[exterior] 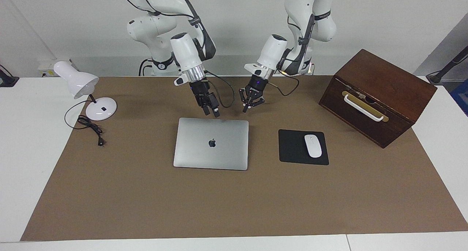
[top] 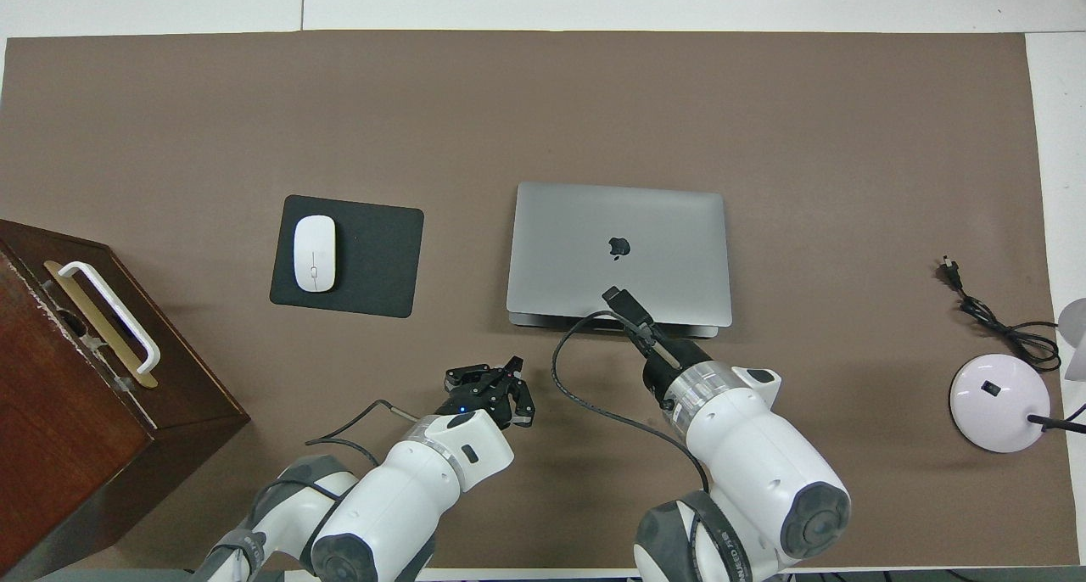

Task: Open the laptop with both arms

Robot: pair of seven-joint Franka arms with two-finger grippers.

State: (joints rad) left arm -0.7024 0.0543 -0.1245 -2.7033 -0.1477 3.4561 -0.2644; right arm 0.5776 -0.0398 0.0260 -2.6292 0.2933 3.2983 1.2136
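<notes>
- right gripper: fingertips wide apart, nothing between them. Hangs over the laptop's edge nearest the robots, about mid-width; in the facing view the tip sits just above that edge, can't tell if it touches.
- left gripper: shut, holding nothing. Links splay out to the sides, tips meet. It's over the bare mat, near the laptop corner on the left arm's side, clear of the lid.
- both arms come in from the robots' end and tilt down toward the laptop. A black cable loops off each wrist.
- laptop: closed, flat on the brown mat, roughly mid-table. Silver lid up, logo showing. In the overhead view a thin strip of the base shows under the lid along the robots' edge.
- black mouse pad: beside the laptop toward the left arm's end, apart from it. White mouse lies on it.
- dark wooden box with a white handle: farther toward the left arm's end, set at an angle to the mat.
- white desk lamp: at the right arm's end, its black cord loose on the mat beside the base.
</notes>
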